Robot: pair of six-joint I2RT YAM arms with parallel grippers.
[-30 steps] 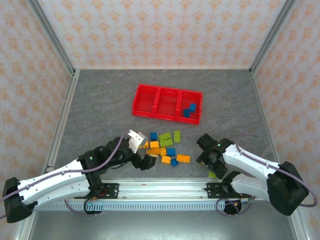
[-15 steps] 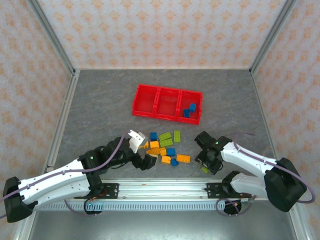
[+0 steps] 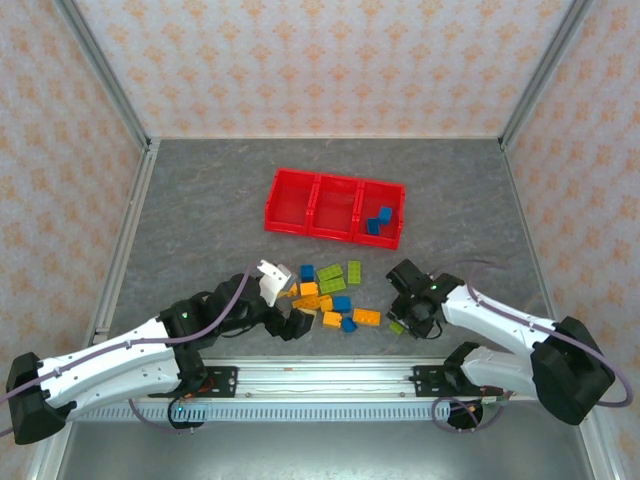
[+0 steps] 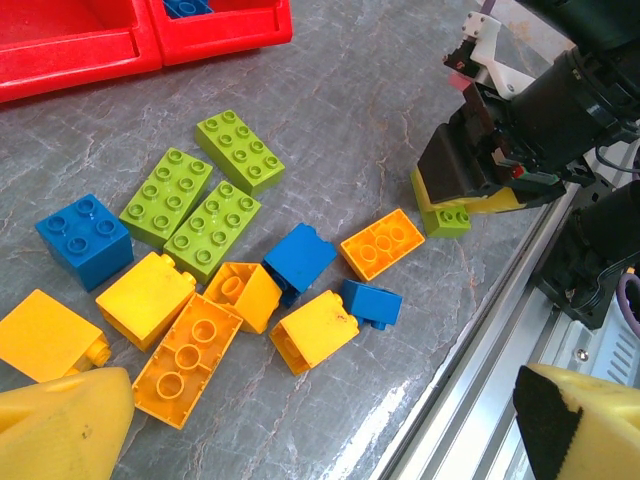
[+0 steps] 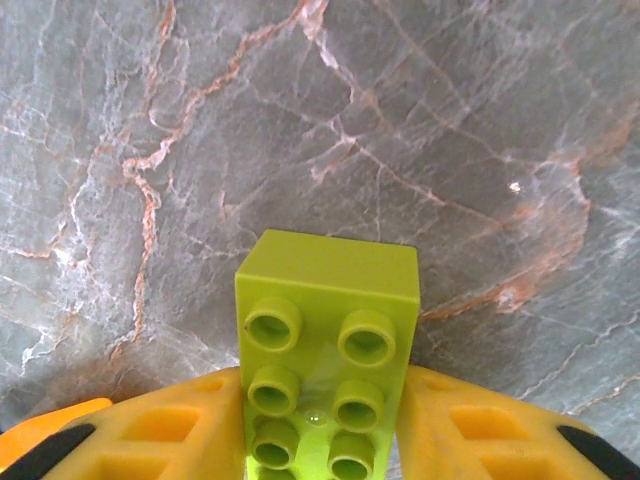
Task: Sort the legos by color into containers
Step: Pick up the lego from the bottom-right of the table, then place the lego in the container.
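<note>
Several legos [image 3: 331, 284] lie beside the right jaws' lime lego [image 5: 325, 350].

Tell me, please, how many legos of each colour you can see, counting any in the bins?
Orange-yellow legos: 6
Lime green legos: 4, one in the right gripper
Blue legos: 5, two in a red bin
Total: 15

The grey marbled surface [image 3: 200, 220] carries the joined red containers [image 3: 316, 205] farther back and a loose cluster of orange-yellow, lime green and blue legos [image 3: 332, 285] nearer the front.
</note>
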